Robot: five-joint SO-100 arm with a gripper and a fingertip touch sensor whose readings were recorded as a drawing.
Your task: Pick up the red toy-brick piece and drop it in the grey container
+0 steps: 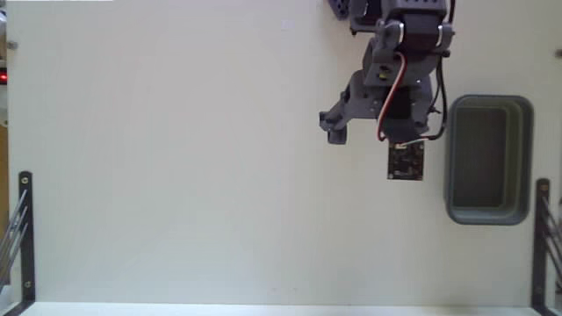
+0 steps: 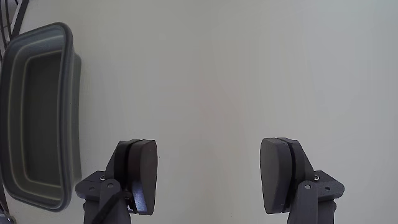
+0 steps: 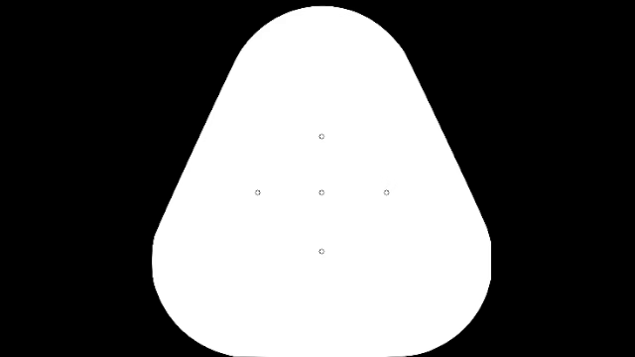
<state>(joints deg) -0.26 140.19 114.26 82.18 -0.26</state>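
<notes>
The red toy-brick piece shows in neither view. The grey container (image 1: 452, 162) stands at the right of the white table in the fixed view, and nothing shows in its greenish-grey inside. It lies along the left edge of the wrist view as the container (image 2: 69, 106). My gripper (image 1: 369, 133) hangs over the table just left of the container, reaching down from the top edge. In the wrist view the gripper (image 2: 208, 177) is open, its two dark fingers (image 2: 144, 171) wide apart with only bare table between them.
Black metal brackets stand at the table's left edge (image 1: 25, 230) and right edge (image 1: 541, 239). A small square circuit board (image 1: 406, 161) with red and white wires hangs on the gripper. A small red light (image 1: 3, 77) glows at the far left.
</notes>
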